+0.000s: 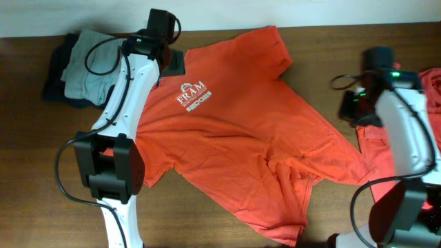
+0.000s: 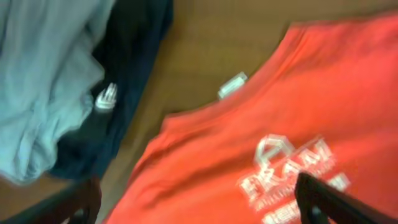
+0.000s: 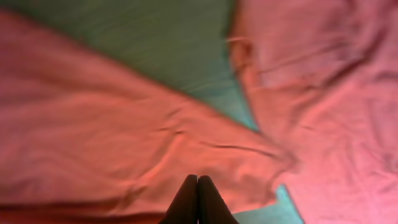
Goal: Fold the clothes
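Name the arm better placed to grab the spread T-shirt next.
Left, probably. The left gripper stands open right over the T-shirt, near the logo. The right gripper is also above orange fabric, but shut, so it would have to open first.

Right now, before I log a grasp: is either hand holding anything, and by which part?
Left hand open, holds nothing. Right hand shut over the T-shirt; any pinch cannot be told.

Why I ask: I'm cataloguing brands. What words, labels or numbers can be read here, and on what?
"FRAM": white chest logo on the orange-red T-shirt.
Smaller lines under it: too small to read.
White neck tag: blurred, unreadable.
White mark on the dark garment: unreadable.
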